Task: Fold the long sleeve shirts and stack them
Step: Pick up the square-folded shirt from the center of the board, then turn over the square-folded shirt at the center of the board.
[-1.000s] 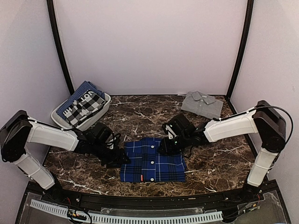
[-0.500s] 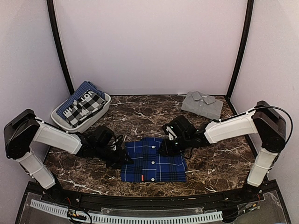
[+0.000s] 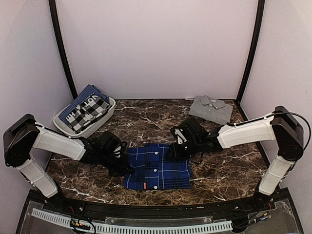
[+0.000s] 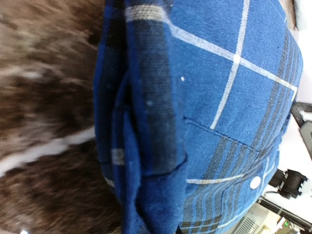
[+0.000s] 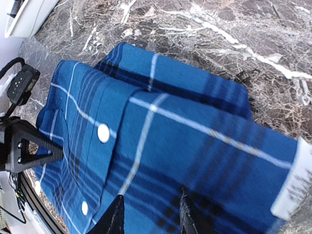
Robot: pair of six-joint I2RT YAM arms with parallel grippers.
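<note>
The royal-blue and black plaid shirt (image 3: 157,167) lies folded at the middle of the marble table, white buttons up. My left gripper (image 3: 125,167) is low at its left edge. In the left wrist view a bunched fold of the plaid shirt (image 4: 156,161) fills the picture and hides the fingers, which are shut on that edge. My right gripper (image 3: 176,151) rests on the shirt's far right part. In the right wrist view its black fingertips (image 5: 116,214) stand apart on top of the cloth (image 5: 161,141), open. The grey shirt (image 3: 210,108) lies folded at the back right.
A white basket (image 3: 108,113) with a blue and a black-and-white checked garment stands at the back left. Black posts rise at both back corners. A white perforated rail (image 3: 131,226) runs along the near edge.
My left gripper has closed on the plaid shirt's left edge. The shirt has shifted slightly to the left. The right gripper has barely moved.
</note>
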